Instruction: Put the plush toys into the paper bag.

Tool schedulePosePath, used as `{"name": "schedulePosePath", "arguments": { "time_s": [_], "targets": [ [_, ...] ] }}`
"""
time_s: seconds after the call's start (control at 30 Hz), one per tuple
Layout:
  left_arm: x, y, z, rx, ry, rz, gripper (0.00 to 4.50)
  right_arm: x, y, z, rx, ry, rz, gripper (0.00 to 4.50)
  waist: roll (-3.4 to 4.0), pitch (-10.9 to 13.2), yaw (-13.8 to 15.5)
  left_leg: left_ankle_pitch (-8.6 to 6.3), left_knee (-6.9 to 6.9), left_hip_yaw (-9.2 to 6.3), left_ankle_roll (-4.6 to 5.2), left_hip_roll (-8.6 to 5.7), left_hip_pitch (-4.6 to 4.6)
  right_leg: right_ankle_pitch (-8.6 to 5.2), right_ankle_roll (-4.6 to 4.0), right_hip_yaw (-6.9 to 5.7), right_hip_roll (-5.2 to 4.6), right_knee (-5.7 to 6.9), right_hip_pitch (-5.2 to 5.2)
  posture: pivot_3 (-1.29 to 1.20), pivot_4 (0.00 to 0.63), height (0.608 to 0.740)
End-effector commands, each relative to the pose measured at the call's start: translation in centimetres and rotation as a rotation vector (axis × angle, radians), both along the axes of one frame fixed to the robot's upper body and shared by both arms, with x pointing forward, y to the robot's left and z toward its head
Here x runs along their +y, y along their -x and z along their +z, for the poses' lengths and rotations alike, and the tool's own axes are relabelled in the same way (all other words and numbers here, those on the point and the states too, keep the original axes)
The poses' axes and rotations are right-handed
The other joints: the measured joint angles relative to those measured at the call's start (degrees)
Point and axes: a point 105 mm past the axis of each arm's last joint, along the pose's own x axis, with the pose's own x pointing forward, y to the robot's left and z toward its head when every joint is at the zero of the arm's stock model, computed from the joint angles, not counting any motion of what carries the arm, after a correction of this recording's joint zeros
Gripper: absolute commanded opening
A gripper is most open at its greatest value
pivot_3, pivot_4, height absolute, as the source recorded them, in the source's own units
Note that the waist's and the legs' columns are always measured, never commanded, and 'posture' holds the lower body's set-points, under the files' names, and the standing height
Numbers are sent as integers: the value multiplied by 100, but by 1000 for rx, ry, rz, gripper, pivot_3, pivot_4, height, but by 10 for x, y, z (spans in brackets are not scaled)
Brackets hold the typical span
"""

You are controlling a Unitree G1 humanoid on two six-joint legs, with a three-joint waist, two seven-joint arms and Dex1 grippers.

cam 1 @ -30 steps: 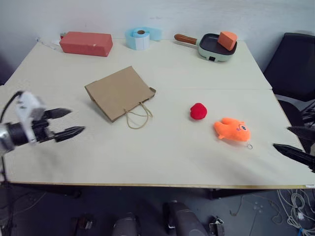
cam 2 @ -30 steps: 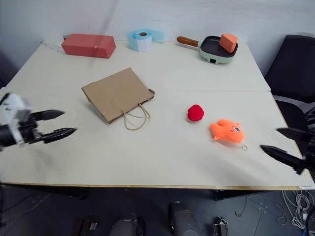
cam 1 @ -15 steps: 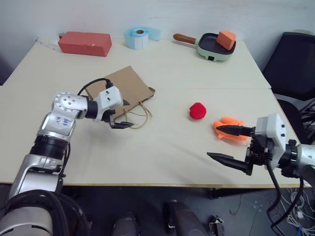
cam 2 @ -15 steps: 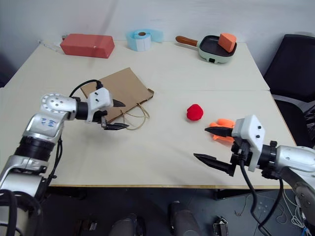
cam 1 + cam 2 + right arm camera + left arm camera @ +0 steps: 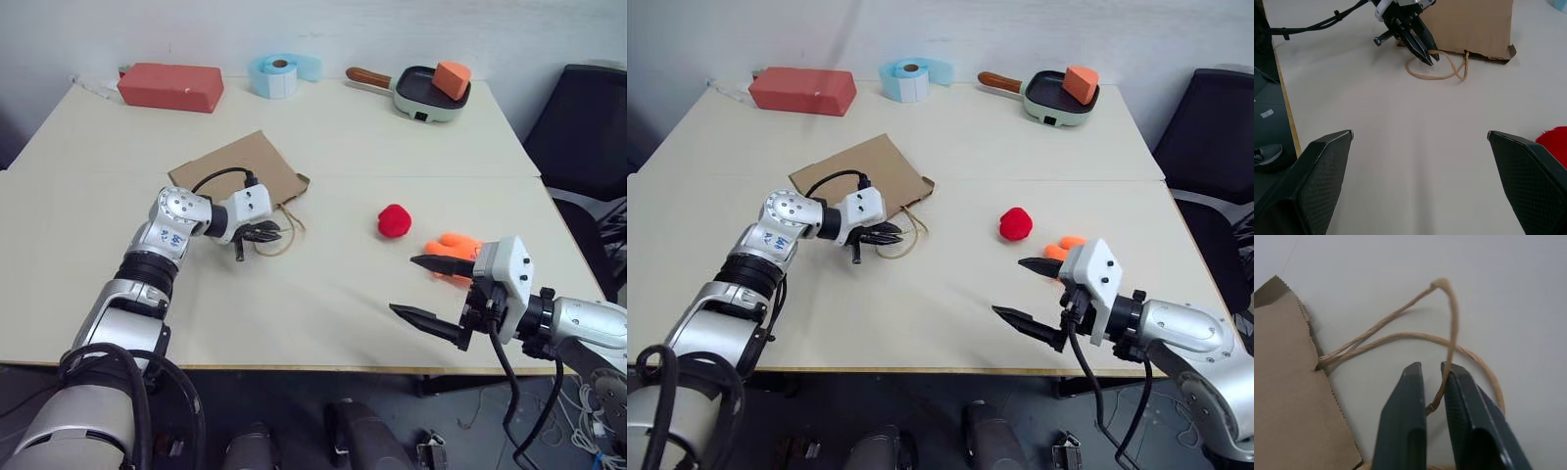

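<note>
The brown paper bag (image 5: 240, 166) lies flat on the table, its cord handles (image 5: 284, 230) looped toward me. My left gripper (image 5: 271, 233) is at those handles. In the left wrist view its fingers (image 5: 1410, 396) are nearly shut with one handle cord (image 5: 1449, 333) running between them. The small red plush toy (image 5: 394, 220) sits at mid-table. The orange plush toy (image 5: 453, 242) lies right of it, partly hidden behind my right gripper (image 5: 402, 284). That gripper hovers open just in front of the orange toy, holding nothing.
Along the far edge of the table (image 5: 323, 323) stand a red brick-shaped block (image 5: 169, 86), a blue tape roll (image 5: 279, 73) and a green pan (image 5: 423, 95) holding an orange wedge (image 5: 452, 78). A black chair (image 5: 583, 127) stands to the right.
My left gripper has moved right to the bag's handles and is closing on a cord. My right gripper, still open, has swung in from the right edge to the orange toy.
</note>
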Motion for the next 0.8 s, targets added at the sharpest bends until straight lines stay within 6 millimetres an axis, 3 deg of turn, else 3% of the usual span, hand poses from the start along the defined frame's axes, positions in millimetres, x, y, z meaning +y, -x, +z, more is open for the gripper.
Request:
{"name": "schedulePosePath", "arguments": {
  "time_s": [0.03,0.23,0.37,0.5,0.67,0.8],
  "targets": [
    [1,-3,22,8,99,25,24,4,4,9,-63,2,12,4500,0,0,-5,0,0,0,0,0,0,0,0,0,0,1,0,0,150,740],
    [9,16,73,197,426,74,24,9,-6,5,-70,-33,-13,4500,0,0,-26,0,2,-1,0,2,-2,0,0,-2,0,3,-1,0,150,740],
    [9,47,101,319,614,47,5,21,-24,7,-78,-93,-20,4322,1,-1,-82,-1,5,-2,-3,5,2,0,-1,0,0,12,-2,0,150,740],
    [3,66,108,363,704,55,0,48,-42,8,-72,-155,34,3239,2,-1,-105,0,15,-8,-5,6,4,-2,-4,-3,-2,25,-2,0,150,740],
    [-3,79,99,376,739,70,0,90,-70,3,-60,-158,92,1429,2,-1,-172,2,20,-7,-9,4,6,-3,-6,-1,-3,40,-6,0,150,740],
    [-12,83,105,373,838,77,0,122,-87,-5,-44,-166,116,19,2,-1,-160,4,21,-9,-12,4,5,-5,-9,-4,-3,44,-9,0,150,740]
  ]
}}
